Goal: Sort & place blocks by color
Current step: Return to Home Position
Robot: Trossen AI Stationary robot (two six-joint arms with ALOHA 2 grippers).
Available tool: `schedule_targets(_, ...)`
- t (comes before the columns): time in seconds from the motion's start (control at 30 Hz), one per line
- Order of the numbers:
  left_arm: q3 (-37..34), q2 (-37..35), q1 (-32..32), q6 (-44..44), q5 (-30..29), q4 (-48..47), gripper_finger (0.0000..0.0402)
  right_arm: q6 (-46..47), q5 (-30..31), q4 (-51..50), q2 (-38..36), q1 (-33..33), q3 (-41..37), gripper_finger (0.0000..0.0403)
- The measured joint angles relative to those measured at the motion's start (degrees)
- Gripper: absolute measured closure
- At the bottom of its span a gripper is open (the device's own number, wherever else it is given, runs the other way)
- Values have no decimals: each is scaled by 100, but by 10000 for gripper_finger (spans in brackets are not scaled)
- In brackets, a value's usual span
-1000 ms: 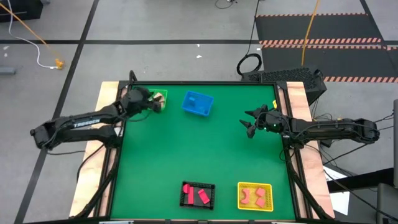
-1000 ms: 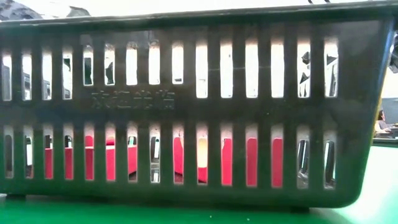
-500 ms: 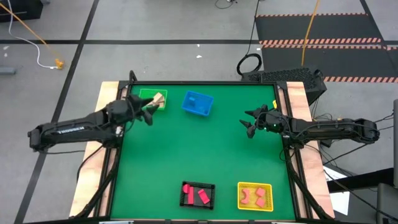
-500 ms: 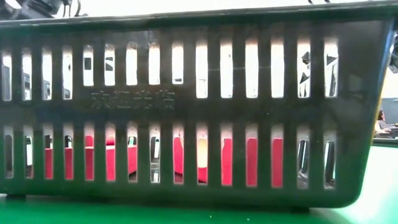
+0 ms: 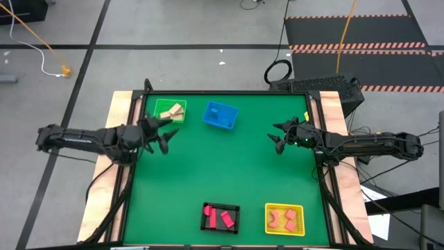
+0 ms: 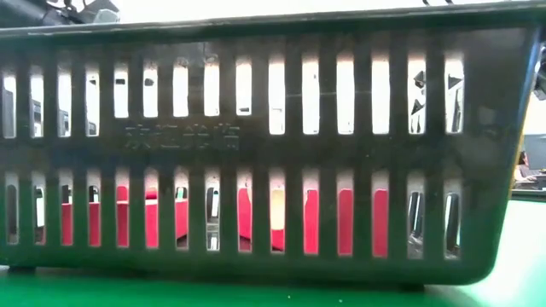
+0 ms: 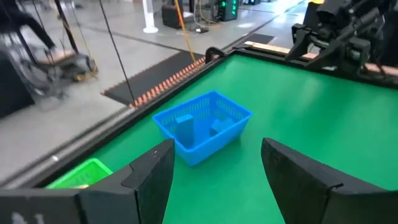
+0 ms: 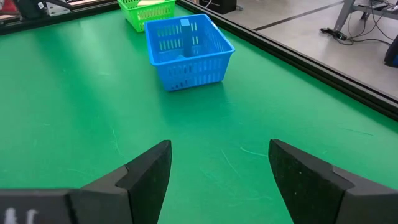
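Observation:
In the high view, tan wood blocks (image 5: 173, 110) lie in the green basket (image 5: 161, 105) at the far left. Blue blocks (image 7: 185, 127) stand in the blue basket (image 5: 220, 115). Pink-red blocks (image 5: 220, 218) lie in the black basket (image 5: 205, 223), and more pink-red pieces (image 5: 281, 219) sit in the yellow basket (image 5: 298, 221). My left gripper (image 5: 166, 132) is open and empty, hovering just near of the green basket. My right gripper (image 5: 273, 137) is open and empty near the table's right edge. No block lies loose on the green table.
The green table (image 5: 222, 167) is bare between the two far baskets and the two near ones. The black basket (image 6: 273, 145) fills the low view, with pink-red blocks behind its slats. The right arm (image 7: 336, 31) shows beyond the blue basket (image 7: 202, 127) in the left wrist view.
My left gripper has drawn back from over the green basket toward the table's near edge, and it is empty. The tan blocks stay in the green basket.

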Motion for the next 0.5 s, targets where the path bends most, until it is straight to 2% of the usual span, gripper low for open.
schedule_targets(0.13, -172, -6, -400, 200, -465, 65, 160, -2, -2, 0, 0, 2, 0, 145)
schedule_targets(0.23, -496, -2, -540, -59, -477, 271, 160, -2, 1, 0, 0, 2, 0, 145)
schedule_targets(0.5, -1413, 1, -640, -61, -272, 1883, 160, -1, 0, 0, 0, 1, 0, 145)
